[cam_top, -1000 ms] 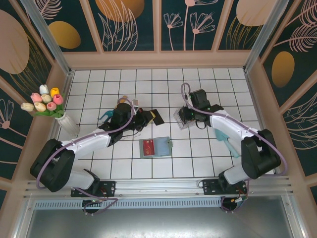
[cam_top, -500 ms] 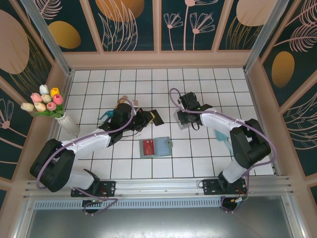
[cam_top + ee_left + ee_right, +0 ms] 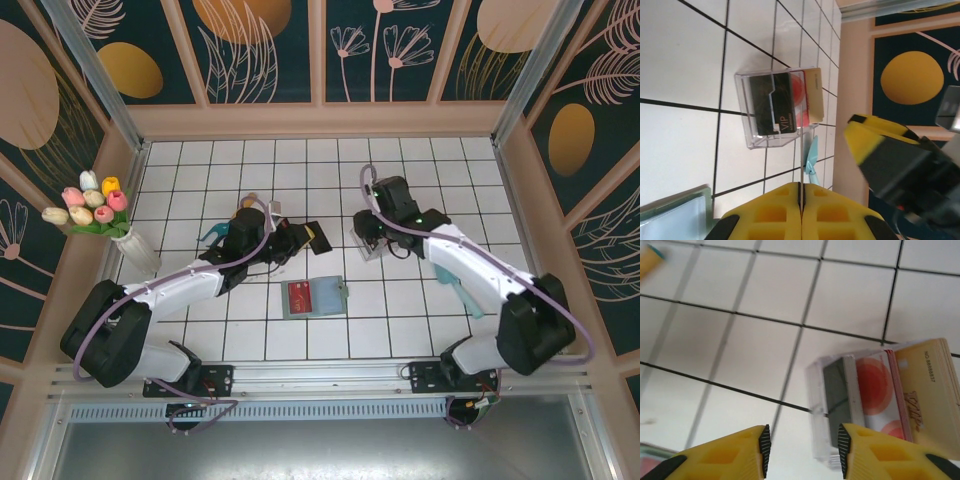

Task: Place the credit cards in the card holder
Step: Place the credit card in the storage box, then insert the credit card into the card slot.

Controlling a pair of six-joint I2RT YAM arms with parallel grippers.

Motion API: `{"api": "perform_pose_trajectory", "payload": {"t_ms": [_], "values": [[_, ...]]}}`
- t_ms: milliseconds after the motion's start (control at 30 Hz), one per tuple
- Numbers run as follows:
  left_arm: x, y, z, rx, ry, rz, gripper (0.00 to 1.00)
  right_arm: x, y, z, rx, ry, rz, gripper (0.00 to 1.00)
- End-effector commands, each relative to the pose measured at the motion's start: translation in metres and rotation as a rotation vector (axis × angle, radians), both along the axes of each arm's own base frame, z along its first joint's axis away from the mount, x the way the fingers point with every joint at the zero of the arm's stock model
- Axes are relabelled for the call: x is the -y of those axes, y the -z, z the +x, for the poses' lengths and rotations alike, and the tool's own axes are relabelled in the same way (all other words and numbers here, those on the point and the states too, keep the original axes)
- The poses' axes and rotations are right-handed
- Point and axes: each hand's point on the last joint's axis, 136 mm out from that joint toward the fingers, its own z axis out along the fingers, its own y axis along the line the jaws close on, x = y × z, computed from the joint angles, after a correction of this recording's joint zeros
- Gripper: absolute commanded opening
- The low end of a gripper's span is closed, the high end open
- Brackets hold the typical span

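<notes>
The clear plastic tray [image 3: 744,102] stands right of the table's middle, and the credit cards [image 3: 771,104] stand on edge in it: a black one in front, a red one behind it and a tan one at the back. The black card reads "VIP". From the right wrist the tan card [image 3: 925,390] carries a line starting "NO." with digits too small to be sure of. The right gripper [image 3: 802,446] hangs above the tray's left end, its yellow fingers spread with nothing between them.

The card holder [image 3: 325,297] lies open and flat near the table's middle, towards the near edge, with a red card [image 3: 298,294] on its left half. The left gripper [image 3: 801,212] is between holder and tray, its fingers pressed together on a thin black card.

A teal trowel [image 3: 455,282] lies towards the right edge, partly under the right arm. A vase of tulips [image 3: 92,208] stands at the left edge. A small teal thing [image 3: 212,236] shows behind the left arm, too hidden to identify.
</notes>
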Motion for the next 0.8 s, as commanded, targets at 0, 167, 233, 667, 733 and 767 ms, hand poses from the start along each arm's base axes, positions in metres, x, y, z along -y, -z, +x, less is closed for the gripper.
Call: {"api": "perform_pose_trajectory", "payload": {"t_ms": [0,167,233,667,733,767], "values": [[0.008,-0.024,-0.003,0.107,0.067,-0.056,0.07,-0.031,-0.032,-0.019,-0.056,-0.074,0.233,0.45],[0.012,-0.038,-0.013,0.169,0.124,-0.091,0.07,-0.072,-0.057,-0.046,-0.161,-0.238,0.504,0.54],[0.013,-0.045,-0.017,0.19,0.144,-0.117,0.07,-0.08,-0.061,-0.051,-0.185,-0.277,0.555,0.57],[0.012,-0.063,-0.029,0.24,0.178,-0.175,0.08,-0.085,-0.052,-0.061,-0.321,-0.388,0.689,0.34],[0.011,-0.063,-0.03,0.239,0.176,-0.178,0.08,-0.086,-0.053,-0.066,-0.328,-0.412,0.707,0.27],[0.011,-0.063,-0.031,0.239,0.174,-0.179,0.08,-0.086,-0.055,-0.069,-0.334,-0.428,0.721,0.23]]}}
